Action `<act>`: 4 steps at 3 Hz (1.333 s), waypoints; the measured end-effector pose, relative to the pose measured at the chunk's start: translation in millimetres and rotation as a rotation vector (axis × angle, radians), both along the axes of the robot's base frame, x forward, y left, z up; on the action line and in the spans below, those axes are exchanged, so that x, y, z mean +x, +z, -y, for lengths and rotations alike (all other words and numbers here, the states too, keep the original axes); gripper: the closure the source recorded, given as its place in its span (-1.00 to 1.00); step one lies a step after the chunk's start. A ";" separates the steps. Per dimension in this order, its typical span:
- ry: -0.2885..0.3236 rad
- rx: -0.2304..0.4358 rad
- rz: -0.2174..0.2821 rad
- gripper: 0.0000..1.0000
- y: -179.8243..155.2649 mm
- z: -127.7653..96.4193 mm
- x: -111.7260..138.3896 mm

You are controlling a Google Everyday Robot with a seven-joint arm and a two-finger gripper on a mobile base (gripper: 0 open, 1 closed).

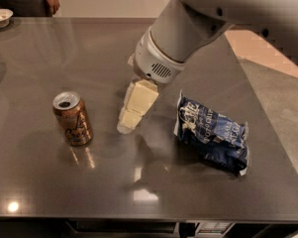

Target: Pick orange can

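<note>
While orange can (pixel 73 119) stands upright on table (pixel 34 182), gripper (pixel 127 124) hangs just right of it, tip well above tabletop, clear of can. Gripper spread: fully open. Blue snack bag (pixel 213 133) lies farther right of can.

My cream, matt, plastic-looking gripper (pixel 133 108) hangs just right of the small orange-copper metal can (pixel 73 119), whose sides and silver top shine. The dark grey tabletop (pixel 49 182) under the can is smooth and polished, mirroring lamps. Further right of the can, the blue snack bag (pixel 211 133) is crinkled glossy film. My pale grey arm shell (pixel 188 29) looks smooth.
</note>
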State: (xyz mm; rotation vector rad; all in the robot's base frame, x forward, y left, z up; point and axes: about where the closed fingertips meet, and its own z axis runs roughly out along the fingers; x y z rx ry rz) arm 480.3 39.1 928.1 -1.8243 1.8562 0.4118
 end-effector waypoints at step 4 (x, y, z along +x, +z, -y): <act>0.014 0.095 -0.034 -1.00 -22.0 -87.9 5.5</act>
